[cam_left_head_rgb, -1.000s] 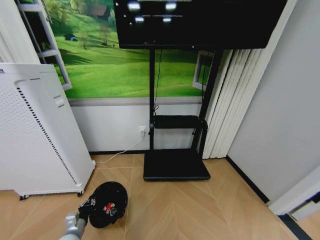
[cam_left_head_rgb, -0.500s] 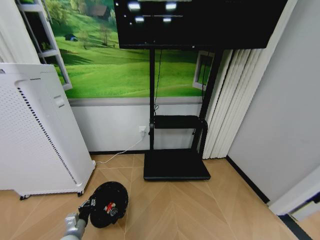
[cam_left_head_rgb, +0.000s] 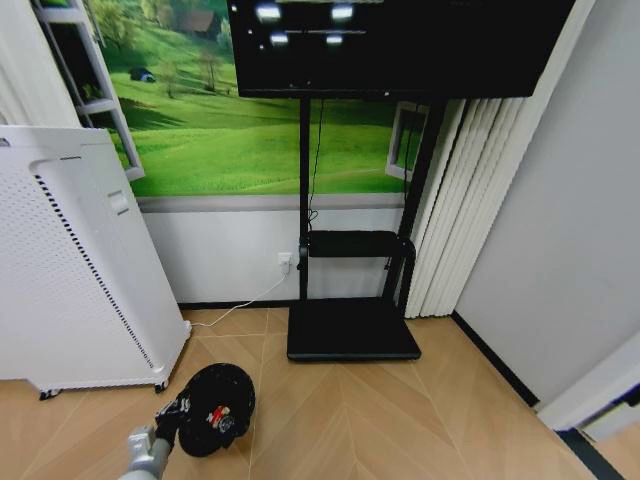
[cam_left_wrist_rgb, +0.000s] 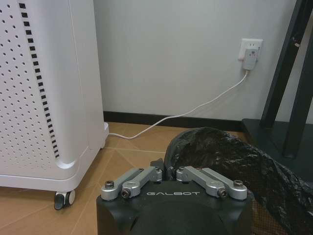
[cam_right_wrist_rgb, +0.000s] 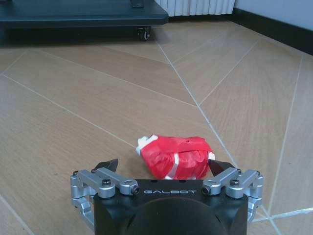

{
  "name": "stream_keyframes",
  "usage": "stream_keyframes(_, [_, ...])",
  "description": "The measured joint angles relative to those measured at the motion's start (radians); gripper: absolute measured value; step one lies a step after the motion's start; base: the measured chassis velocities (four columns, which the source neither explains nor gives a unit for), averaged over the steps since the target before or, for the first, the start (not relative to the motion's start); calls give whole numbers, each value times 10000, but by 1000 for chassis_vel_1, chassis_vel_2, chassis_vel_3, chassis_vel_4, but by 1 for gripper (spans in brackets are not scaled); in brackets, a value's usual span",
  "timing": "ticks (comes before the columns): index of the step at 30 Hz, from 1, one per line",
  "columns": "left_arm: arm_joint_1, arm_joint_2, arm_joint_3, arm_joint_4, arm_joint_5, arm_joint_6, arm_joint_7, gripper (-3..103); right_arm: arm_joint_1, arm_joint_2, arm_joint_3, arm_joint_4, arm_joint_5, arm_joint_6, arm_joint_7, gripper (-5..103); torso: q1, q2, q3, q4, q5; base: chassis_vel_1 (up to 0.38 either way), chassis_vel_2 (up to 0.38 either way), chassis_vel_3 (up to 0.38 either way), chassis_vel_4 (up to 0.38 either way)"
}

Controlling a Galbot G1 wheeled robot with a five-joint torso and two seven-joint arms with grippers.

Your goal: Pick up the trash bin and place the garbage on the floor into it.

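From the head camera I see my left gripper [cam_left_head_rgb: 172,418] low at the near left of the wooden floor [cam_left_head_rgb: 400,420], its fingers pinched tight on the rim of the trash bin [cam_left_head_rgb: 216,406]. The bin is a small black round basket lined with a black bag, sitting just off the front corner of the tall white perforated appliance [cam_left_head_rgb: 70,260] and well to the left of the black TV stand base [cam_left_head_rgb: 352,330]. Inside the bin I can make out a small red-and-white piece [cam_left_head_rgb: 214,413] and what looks like another pale scrap beside it, though it is too small for me to name.

On the left wrist camera the left gripper [cam_left_wrist_rgb: 168,172] has its fingers brought together on the crinkled bag edge at the bin's rim [cam_left_wrist_rgb: 230,152]. Behind it the appliance's caster [cam_left_wrist_rgb: 63,198] rests on the floor, and a white cable [cam_left_wrist_rgb: 195,108] runs from a wall socket [cam_left_wrist_rgb: 250,53] down along the skirting.

On the right wrist camera my right gripper [cam_right_wrist_rgb: 164,164] hangs low over the floor with its fingers spread wide, one tip on each side of a crumpled red piece of garbage with white stripes [cam_right_wrist_rgb: 177,156]. The piece lies on the boards between the tips; the tip on one side seems to touch it, the other stands apart.
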Motion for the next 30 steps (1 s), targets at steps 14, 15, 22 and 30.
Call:
stream_keyframes(14, [7, 28, 2, 86, -73, -19, 24, 7, 386, -60, 254, -605, 43, -158, -719, 62, 0, 0, 0, 1, -4, 0, 0, 0, 0])
stream_keyframes(15, [0, 7, 14, 102, -75, -23, 27, 7, 386, -62, 255, -611, 44, -158, -767, 57, 0, 0, 0, 1, -3, 0, 0, 0, 0])
stream_keyframes(22, [-35, -68, 124, 117, -60, -29, 30, 7, 328, -1, 253, -610, -29, -48, -834, 35, 0, 0, 1, 0, -1, 0, 0, 0, 0])
stream_keyframes(30, [-65, 158, 146, 42, -19, 2, 64, 7, 78, -584, 276, 46, 191, 138, -798, 12, 0, 0, 1, 2, -2, 0, 0, 0, 0])
